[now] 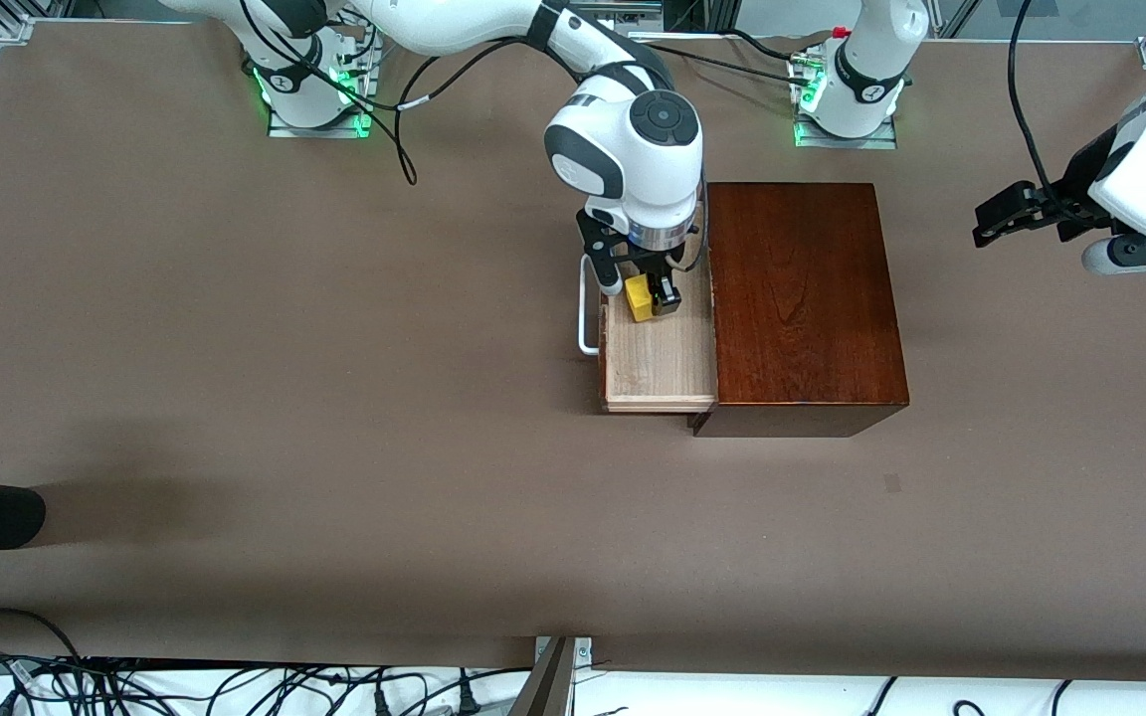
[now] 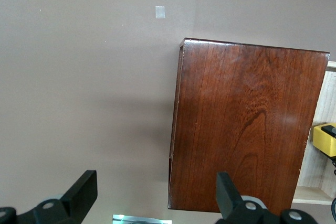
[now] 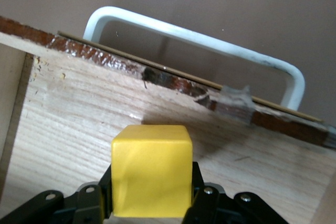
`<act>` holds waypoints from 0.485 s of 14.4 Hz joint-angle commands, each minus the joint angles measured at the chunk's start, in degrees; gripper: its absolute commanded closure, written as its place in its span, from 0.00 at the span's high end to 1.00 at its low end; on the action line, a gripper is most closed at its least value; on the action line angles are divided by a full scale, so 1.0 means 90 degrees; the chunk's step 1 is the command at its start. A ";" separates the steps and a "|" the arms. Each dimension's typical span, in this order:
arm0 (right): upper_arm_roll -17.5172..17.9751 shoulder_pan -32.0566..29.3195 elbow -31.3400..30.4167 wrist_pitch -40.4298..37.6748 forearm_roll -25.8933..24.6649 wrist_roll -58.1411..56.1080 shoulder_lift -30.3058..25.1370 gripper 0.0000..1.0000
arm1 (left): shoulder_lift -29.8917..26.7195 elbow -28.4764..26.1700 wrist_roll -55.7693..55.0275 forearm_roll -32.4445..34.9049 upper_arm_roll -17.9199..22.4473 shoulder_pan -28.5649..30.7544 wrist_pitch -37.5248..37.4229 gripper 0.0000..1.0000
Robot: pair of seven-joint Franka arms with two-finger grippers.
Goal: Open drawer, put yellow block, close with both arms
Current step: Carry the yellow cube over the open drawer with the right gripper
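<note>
I see the yellow block [image 3: 151,170] pinched between my right gripper [image 1: 653,296] fingers, hanging over the open drawer [image 1: 658,353], pale floor directly beneath. My left gripper [image 1: 1006,217] waits spread wide, empty, over the tabletop [image 1: 235,398] past the box [image 1: 802,298].

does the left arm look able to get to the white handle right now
Probably not directly: the left gripper hangs open off the box's other end, and the right gripper, holding the yellow block, crowds the handle.
</note>
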 commanded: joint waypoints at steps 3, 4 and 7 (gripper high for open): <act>-0.0001 0.0025 0.0285 0.0104 -0.0117 0.0106 0.0214 0.00 | 0.0098 0.0200 0.0162 -0.0004 -0.0028 0.0062 -0.0038 1.00; -0.0011 0.0025 0.0295 0.0152 -0.0117 0.0106 0.0244 0.00 | 0.0098 0.0200 0.0162 -0.0004 -0.0028 0.0062 -0.0038 1.00; -0.0011 -0.0004 0.0295 0.0192 -0.0107 0.0086 0.0263 0.08 | 0.0098 0.0200 0.0162 0.0005 -0.0028 0.0052 -0.0038 1.00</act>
